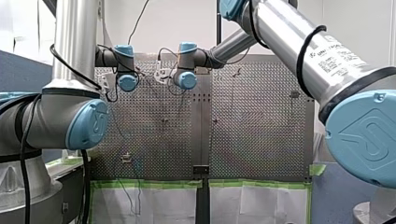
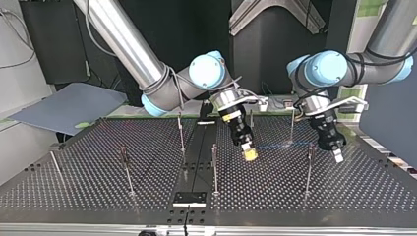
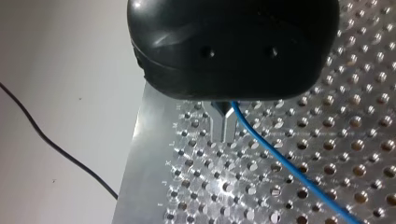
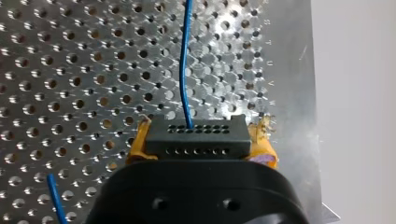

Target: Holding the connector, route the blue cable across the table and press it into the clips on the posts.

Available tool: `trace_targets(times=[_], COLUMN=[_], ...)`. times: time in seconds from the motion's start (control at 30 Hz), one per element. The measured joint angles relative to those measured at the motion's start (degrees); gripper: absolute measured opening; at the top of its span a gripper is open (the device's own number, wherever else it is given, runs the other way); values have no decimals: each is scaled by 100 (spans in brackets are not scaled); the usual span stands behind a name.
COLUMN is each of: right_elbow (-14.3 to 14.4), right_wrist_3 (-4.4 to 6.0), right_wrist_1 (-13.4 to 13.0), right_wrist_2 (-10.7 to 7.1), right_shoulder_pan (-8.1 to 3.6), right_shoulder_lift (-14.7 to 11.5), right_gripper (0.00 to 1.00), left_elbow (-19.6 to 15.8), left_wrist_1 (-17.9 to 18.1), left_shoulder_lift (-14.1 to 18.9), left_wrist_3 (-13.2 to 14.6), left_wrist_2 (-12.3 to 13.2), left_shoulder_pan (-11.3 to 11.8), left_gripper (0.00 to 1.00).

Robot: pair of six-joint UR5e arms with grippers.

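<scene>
my right gripper (image 2: 250, 153), near the top view's middle, clamps yellow pads (image 4: 135, 145) on the connector (image 4: 196, 137), a black block with two rows of small holes; the thin blue cable (image 4: 186, 60) leaves its face. my left gripper (image 3: 225, 136) holds its metal fingers (image 3: 218, 129) together, cable just beside them.

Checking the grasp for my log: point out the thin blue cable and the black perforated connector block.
black perforated connector block (image 4: 196, 140), right wrist view, middle of its holed face.
thin blue cable (image 4: 185, 65), right wrist view, its run ahead of that block.
</scene>
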Motion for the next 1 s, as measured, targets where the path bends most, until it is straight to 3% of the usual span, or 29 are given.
trace_targets(times=[0.33, 0.73, 1.0], right_elbow=[-174, -380, -649], right_wrist_3=[0, 8, 17], right_wrist_1=[8, 31, 174], right_wrist_2=[0, -1, -1], right_shoulder_pan=[-49, -69, -101], right_shoulder_lift=[30, 40, 42], right_gripper=[0, 0, 0], left_elbow=[201, 355, 435], left_wrist_1=[33, 216, 154], left_shoulder_lift=[-371, -498, -704], left_wrist_3=[-32, -212, -257], left_wrist_2=[344, 789, 787], left_shoulder_pan=[123, 262, 306], left_gripper=[0, 0, 0])
